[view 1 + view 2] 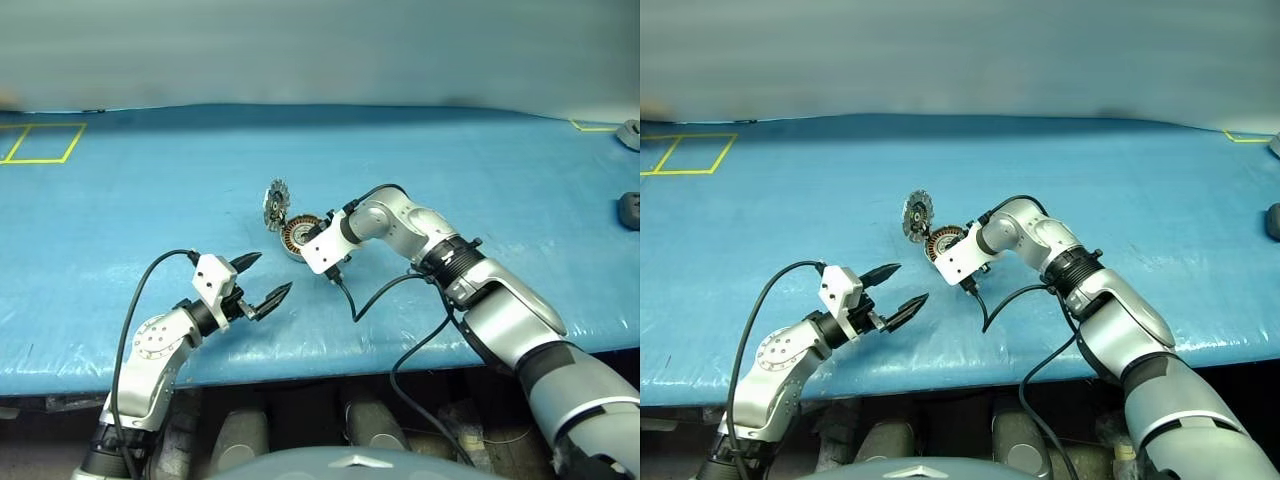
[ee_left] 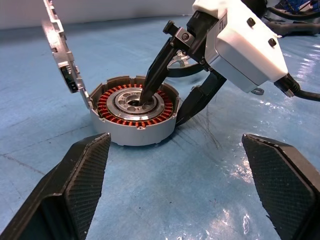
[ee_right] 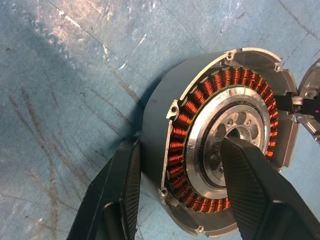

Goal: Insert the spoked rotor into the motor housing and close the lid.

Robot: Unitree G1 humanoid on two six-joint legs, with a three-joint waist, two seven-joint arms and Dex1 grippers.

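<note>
**A:** Where is everything sitting right now?

**B:** The round, shallow silver motor housing [image 2: 131, 134] with its ring of copper-orange windings is lying flat on the blue table [image 1: 450, 160]. The bumpy-rimmed silver-grey lid [image 2: 60, 55] is standing upright on its hinge at one side, so it's not closed yet. The spoked rotor [image 2: 124, 103], a dark-ringed flat wheel with a shiny silver middle, is lying on the table beside the housing, behind the right gripper.

**A:** And the grippers?

**B:** The right gripper [image 3: 182, 150] is straddling the case: one black finger is pressing the outer wall, the other is resting its tip in the hub, so it looks to be pinching the motor housing. The left gripper [image 1: 272, 273] is hovering near the table's front edge, jaws wide apart and holding nothing.

**A:** How is this hardware going to handle?

**B:** I'm judging it rigid and fairly heavy for its size (smooth metal, so slippery under hard pads). The windings are looking delicate, so I'd be keeping contact on the wall and hub, and pushing the lid by its plain outer face.
</note>
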